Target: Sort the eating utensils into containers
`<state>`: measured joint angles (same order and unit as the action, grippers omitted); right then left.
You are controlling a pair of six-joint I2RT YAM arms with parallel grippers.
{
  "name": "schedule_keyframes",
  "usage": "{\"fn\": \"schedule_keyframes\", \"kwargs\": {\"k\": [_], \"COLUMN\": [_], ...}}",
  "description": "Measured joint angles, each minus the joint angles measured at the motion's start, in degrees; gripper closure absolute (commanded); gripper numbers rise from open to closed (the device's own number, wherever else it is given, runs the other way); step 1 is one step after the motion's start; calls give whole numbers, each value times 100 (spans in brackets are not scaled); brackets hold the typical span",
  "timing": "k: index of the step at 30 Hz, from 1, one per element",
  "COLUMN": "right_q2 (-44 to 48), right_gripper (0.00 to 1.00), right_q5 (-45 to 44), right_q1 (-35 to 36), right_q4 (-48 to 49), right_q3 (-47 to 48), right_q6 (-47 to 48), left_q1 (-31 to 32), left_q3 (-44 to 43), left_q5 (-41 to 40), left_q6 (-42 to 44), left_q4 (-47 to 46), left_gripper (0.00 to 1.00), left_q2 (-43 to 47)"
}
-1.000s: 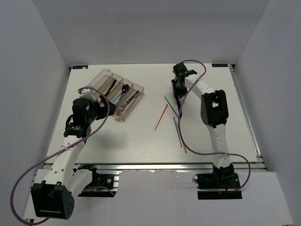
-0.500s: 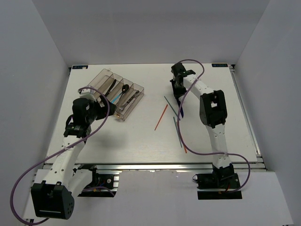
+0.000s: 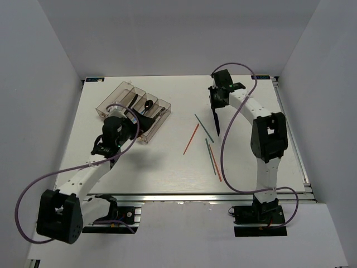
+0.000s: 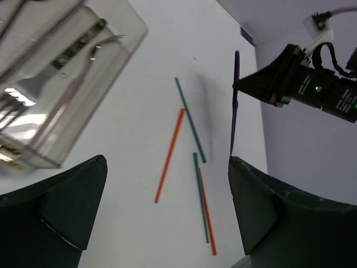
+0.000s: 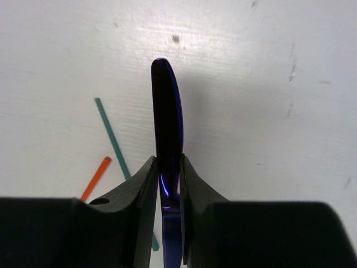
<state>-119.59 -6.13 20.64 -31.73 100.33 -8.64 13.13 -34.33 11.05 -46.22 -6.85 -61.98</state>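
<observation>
**Blue knife in the right claw, tray far off to its left**

The right claw (image 5: 167, 166) is squeezed tight on a blue knife (image 5: 167, 117). The knife is thin, flat and shiny, and so dark it is almost black. One smooth round end sticks out past the fingers. From the top view the knife hangs down from the claw with its long side nearly straight up and down. Its low end is clear of the white bench (image 3: 251, 162).

The knife has to go in the tray (image 3: 158, 124). The tray sits well apart from the right claw, over on its left side. It is clear brownish plastic with thin walls and long narrow slots side by side. The slots run slanted across the bench, so I think the knife must be tipped flat and turned to match a slot. A dark spoon (image 3: 148, 104) already lies in one.

The left claw (image 4: 167, 162) is wide open and holds nothing. It is right next to the tray, much nearer than the right claw.

Four chopsticks (image 3: 191, 138) lie on the bench just below the right claw. They are skinny straight sticks, two orange and two green.
</observation>
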Motion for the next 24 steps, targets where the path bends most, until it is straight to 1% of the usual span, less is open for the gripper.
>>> {"fn": "schedule_keyframes", "kwargs": {"k": [5, 7, 11, 14, 16, 19, 21, 24], "right_q2": [584, 844, 1775, 2391, 2761, 3082, 3169, 3139], "right_gripper": [100, 100, 100, 100, 100, 100, 100, 100], "right_q5": [-50, 136, 876, 1333, 1816, 2446, 2664, 2758], "right_q1": [4, 13, 79, 350, 568, 754, 774, 826], "right_q4": [50, 146, 297, 299, 450, 656, 820, 892], "right_q3": [-37, -341, -1652, -2208, -2402, -2444, -2439, -2437], "right_q6": [50, 46, -20, -35, -37, -98, -146, -179], "left_q1": [824, 986, 1062, 1078, 1110, 1237, 1333, 1453], "left_q3": [-142, -339, -817, -1095, -1198, -1222, -1220, -1204], "left_q5": [-258, -308, -306, -173, -85, 33, 101, 216], "left_q6": [-590, -710, -841, -946, -1025, -1145, -1244, -1388], "left_q4": [-1283, -1709, -2509, -2973, -3215, -3495, -3648, -3877], "left_gripper": [2, 2, 2, 2, 3, 5, 5, 6], "left_q2": [-844, -1261, -2000, -2413, -2599, -2778, -2879, -3003]}}
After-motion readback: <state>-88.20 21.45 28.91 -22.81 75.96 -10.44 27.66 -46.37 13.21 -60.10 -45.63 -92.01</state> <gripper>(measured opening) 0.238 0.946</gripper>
